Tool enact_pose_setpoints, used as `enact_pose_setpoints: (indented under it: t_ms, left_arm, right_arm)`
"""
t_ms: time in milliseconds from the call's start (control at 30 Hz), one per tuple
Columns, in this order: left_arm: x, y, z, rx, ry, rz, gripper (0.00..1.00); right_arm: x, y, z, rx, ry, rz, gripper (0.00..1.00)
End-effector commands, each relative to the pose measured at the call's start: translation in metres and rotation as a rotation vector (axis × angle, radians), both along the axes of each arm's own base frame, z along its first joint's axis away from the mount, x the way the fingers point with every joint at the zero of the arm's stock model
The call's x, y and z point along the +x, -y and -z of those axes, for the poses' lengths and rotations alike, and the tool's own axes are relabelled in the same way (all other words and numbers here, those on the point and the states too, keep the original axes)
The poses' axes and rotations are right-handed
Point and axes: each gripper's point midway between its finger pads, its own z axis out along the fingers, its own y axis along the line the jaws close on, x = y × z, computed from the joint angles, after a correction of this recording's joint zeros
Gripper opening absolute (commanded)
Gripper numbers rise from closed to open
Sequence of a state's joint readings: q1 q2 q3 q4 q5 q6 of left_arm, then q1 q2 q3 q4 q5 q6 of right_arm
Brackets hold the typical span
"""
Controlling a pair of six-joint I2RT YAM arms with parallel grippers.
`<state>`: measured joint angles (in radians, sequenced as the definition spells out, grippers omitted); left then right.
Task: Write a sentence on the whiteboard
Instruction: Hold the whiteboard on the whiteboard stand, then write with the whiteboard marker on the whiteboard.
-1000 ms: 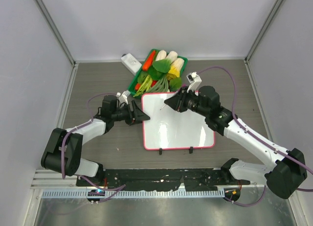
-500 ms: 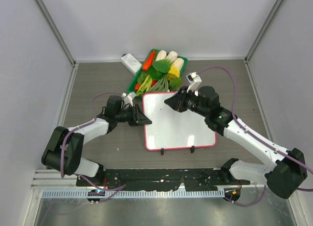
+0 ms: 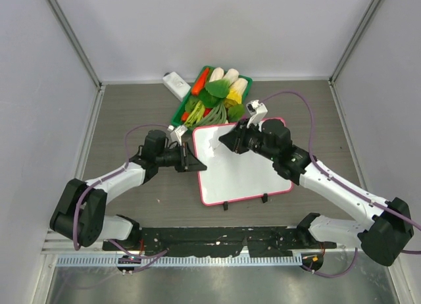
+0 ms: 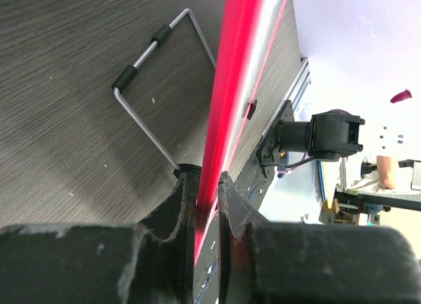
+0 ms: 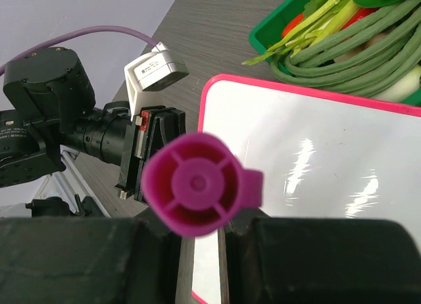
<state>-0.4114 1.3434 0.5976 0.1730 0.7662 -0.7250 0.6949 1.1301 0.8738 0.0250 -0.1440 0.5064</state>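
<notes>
Pinching the left rim of the whiteboard (image 3: pixel 243 166), the left end effector (image 3: pixel 193 160) steadies it on the bench (image 3: pixel 131 113), just near of the green basket (image 3: pixel 179 109), probably against sliding. The right end effector (image 3: pixel 227 138), clamped on a magenta marker (image 5: pixel 197 183), hovers over the board's far-left corner; no letters show yet.

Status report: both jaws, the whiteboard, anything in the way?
Left jaws shut on whiteboard edge. Right jaws shut on magenta marker. No writing readable. Vegetable basket beside far edge.

No text, number or brand is legible in any view. The whiteboard (image 3: pixel 240 166) shows no readable letters. At its 10 o'clock, a printed label (image 5: pixel 155 68) on a white camera housing (image 5: pixel 146 80) is too small to read.
</notes>
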Motion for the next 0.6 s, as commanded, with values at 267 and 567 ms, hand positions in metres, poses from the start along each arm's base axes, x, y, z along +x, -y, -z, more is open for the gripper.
enact_pose_setpoints:
  t_ms: [267,567]
  left_arm:
    - [-0.005,-0.019,0.038,0.163,-0.066,-0.087,0.03]
    - [-0.005,-0.019,0.04,0.18,-0.063,-0.082,0.0]
  right_arm:
    - [0.026,0.0,-0.033,-0.047,0.126,0.184,0.01]
    - [0.037,-0.003,-0.029,-0.071,0.118,0.236,0.01]
